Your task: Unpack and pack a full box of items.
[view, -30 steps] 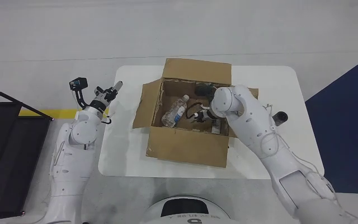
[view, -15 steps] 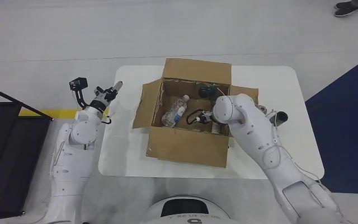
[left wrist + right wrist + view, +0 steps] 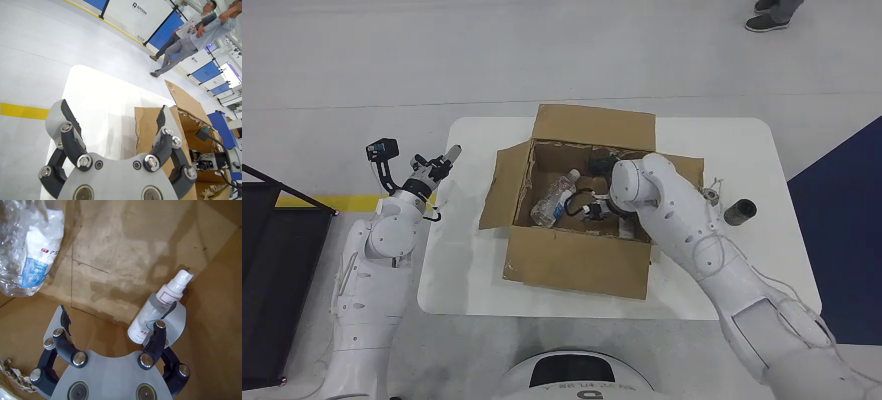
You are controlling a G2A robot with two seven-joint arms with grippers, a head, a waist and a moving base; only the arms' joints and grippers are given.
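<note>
The small clear spray bottle with white pump cap (image 3: pixel 151 315) is found in a corner of the open brown cardboard box (image 3: pixel 577 262). It may be pushed aside or missed on closing, as it is not set between the fingers. The right gripper (image 3: pixel 119 310) is spread wide and empty, with one finger over the bottle; contact cannot be told. The left gripper (image 3: pixel 113 109), also spread and empty, is held at 9 o'clock of the box.

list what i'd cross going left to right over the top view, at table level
left gripper → left flap of the cardboard box → clear plastic bottle lying in the box → right gripper inside the box → dark cylinder on the white table
</note>
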